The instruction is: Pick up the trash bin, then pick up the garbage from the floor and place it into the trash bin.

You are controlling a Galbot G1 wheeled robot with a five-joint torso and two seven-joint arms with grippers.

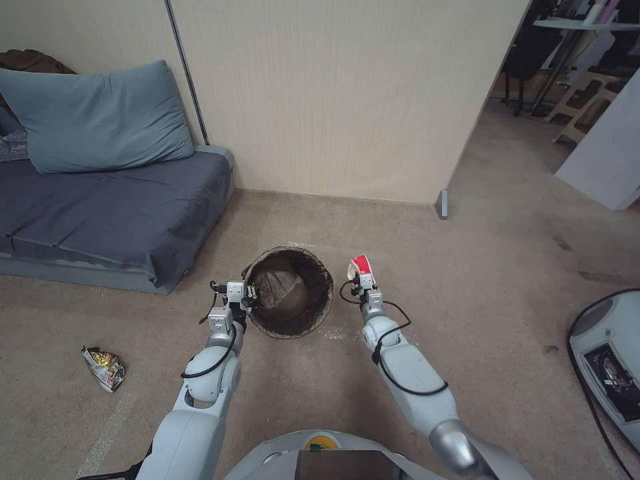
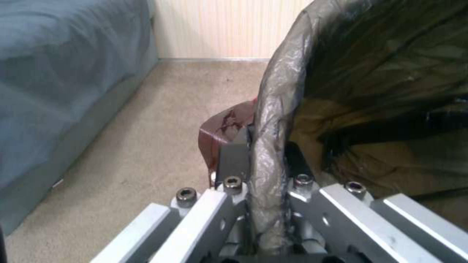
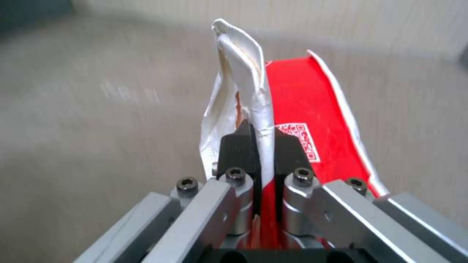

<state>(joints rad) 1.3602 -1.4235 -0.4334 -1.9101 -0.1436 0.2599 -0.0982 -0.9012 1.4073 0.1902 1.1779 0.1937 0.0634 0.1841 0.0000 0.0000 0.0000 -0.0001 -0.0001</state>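
Bare carpet [image 1: 467,280] separates trash bin [image 1: 291,293] from sofa [image 1: 113,213]

floor: beige carpet [image 1: 507,280] | wall: cream panelling [image 1: 333,93] | left: grey sofa [image 1: 113,213], blue pillow [image 1: 100,117]

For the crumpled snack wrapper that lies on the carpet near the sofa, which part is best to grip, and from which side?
The snack wrapper lies flat and crumpled on the open carpet, so probably come straight down from above and pinch a raised fold near its middle. The left gripper holds the trash bin; the right gripper holds a red-and-white carton.
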